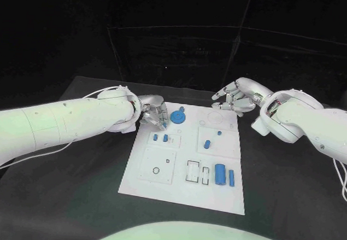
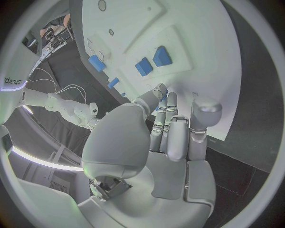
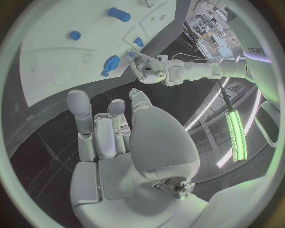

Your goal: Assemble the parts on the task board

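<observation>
The scene is dim, with a black backdrop and black table (image 1: pixel 74 190) swallowing most light. The white task board (image 1: pixel 189 154) stands out brightly from about 12 to 6 o'clock of centre, its far end near the left hand (image 1: pixel 152 117) almost washed out. White arm shells glare softly, with a faint green tint. Shadows on the board are weak and short. Both wrist views bend straight edges strongly toward the rim (typical fisheye), and a bright green-white light strip (image 3: pixel 237 133) glows at 3 o'clock.
</observation>
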